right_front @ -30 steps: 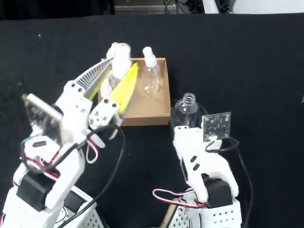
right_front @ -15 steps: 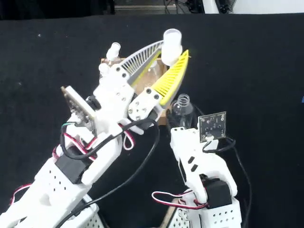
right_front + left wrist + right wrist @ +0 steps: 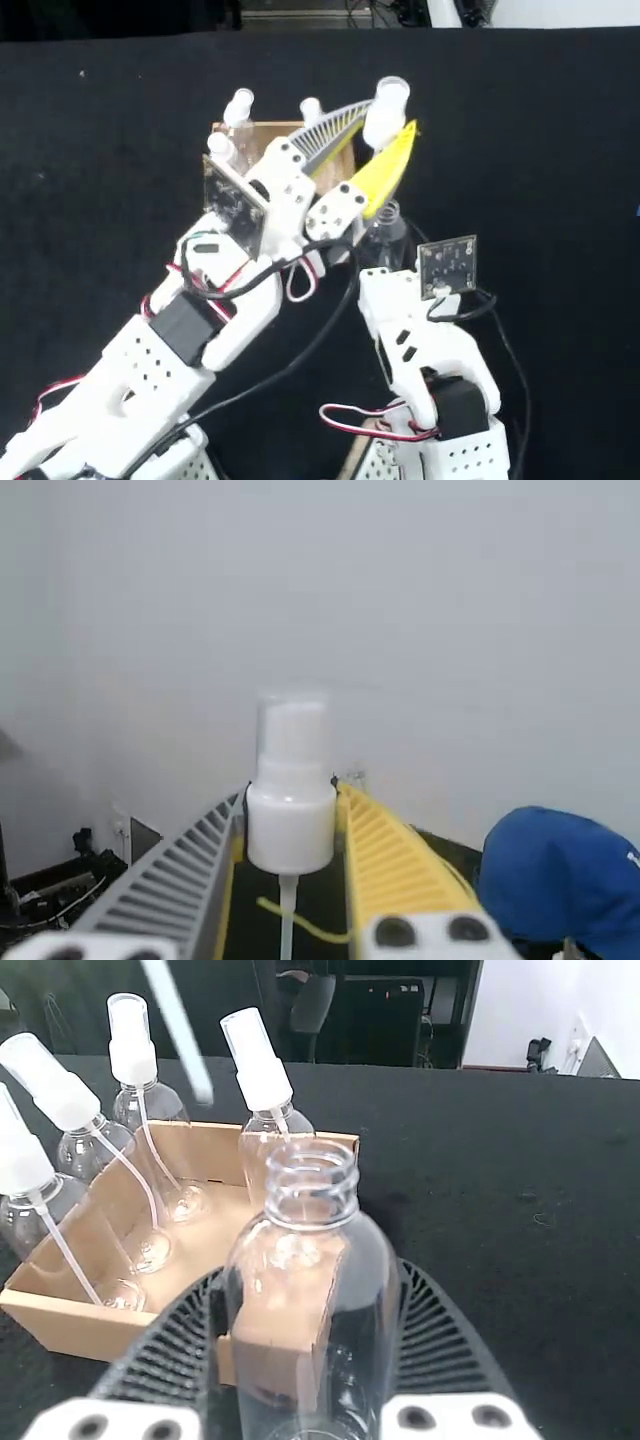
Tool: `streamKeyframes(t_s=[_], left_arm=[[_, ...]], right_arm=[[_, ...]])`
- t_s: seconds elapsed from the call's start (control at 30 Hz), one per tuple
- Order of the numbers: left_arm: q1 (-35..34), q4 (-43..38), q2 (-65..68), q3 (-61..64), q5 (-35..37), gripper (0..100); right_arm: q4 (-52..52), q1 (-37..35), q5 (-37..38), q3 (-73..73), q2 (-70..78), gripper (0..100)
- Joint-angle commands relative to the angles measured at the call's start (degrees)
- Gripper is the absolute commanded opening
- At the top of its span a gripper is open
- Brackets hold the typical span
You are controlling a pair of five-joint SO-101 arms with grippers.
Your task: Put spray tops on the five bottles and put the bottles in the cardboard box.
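Standing in box (image 3: 70,1312): 4 capped btls (image 3: 258,1055); 1 open btl (image 3: 305,1260) beside

**High view.** A fixed camera above the near side of the black table (image 3: 540,130) looks steeply down. It takes in the front parts of both arms and the cardboard box (image 3: 262,136) farther off.

**Left wrist view.** The camera sits behind the left gripper (image 3: 291,798) and sights along its fingers. It is tilted up off the table toward a pale wall. The spray top (image 3: 290,780), clamped between the fingers, stands very near the lens.

**Right wrist view.** The camera rides low behind the right gripper (image 3: 307,1278) and faces the far side. The open bottle (image 3: 305,1250), gripped between the fingers, is close in front, with the box just beyond it to the left.

**Shared parts.** The high and right wrist views share the box and the open bottle. The high and left wrist views share the spray top.
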Motion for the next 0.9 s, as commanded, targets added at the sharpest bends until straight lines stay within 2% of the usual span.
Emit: streamKeyframes(t_s=[0.0, 0.1, 0.3, 0.47, 0.6, 0.77, 0.87], left_arm=[[0.0, -1.1, -0.7, 0.8, 0.4, 6], [0.0, -1.3, 0.9, 0.6, 0.4, 6], [-1.2, -12.3, 4.4, 0.2, 1.1, 5], [-1.5, -12.2, 4.6, 0.2, 7.4, 6], [-1.6, -12.1, 4.6, 0.9, 7.8, 5], [-1.1, -4.8, 4.6, 0.9, 8.2, 6], [-1.5, -3.2, 4.6, 1.1, 9.4, 5]], right_arm=[[-1.9, -0.8, -0.3, -0.3, -5.7, 7.4], [-1.9, -0.8, -0.3, -0.3, -5.7, 7.4], [-1.9, -0.8, -0.3, -0.3, -5.7, 7.4], [-1.9, -0.8, -0.3, -0.3, -5.7, 7.4], [-1.8, -0.8, -0.3, -0.3, -5.7, 7.4], [-1.8, -0.8, -0.3, -0.3, -5.7, 7.4], [-1.8, -0.8, -0.3, -0.2, -5.7, 7.4]])
